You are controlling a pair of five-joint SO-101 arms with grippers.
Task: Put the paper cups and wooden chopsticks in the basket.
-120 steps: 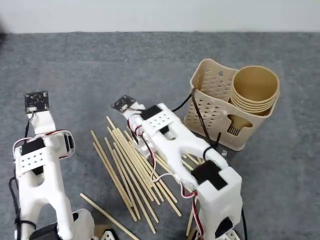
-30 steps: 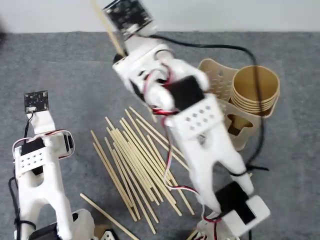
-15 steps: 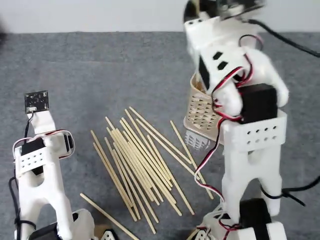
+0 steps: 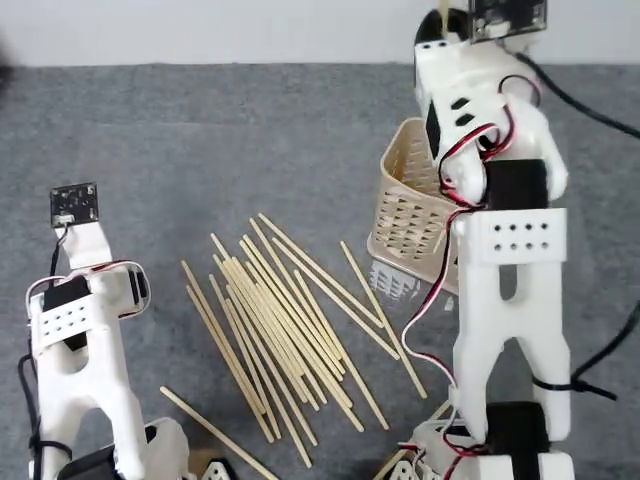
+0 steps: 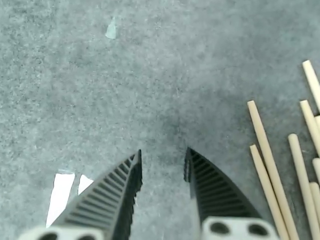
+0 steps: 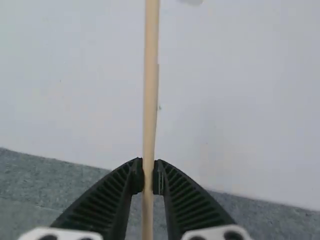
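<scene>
While the right wrist view shows the right gripper [image 6: 145, 180] with its fingers clenched on one chopstick [image 6: 151, 75] against a white wall [image 6: 240, 100], the high view places that arm raised over the basket [image 4: 405, 205], the stick's tip perhaps just visible there. The left gripper [image 5: 162, 165] hangs with fingers released above the grey surface [image 5: 100, 90], beside the ends of the loose chopsticks [image 5: 265, 145].

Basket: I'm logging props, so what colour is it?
The basket is beige with a perforated wall, clearest in the high view.

Lab — grey mat [image 4: 200, 150] (white wall [image 4: 200, 30])
</scene>
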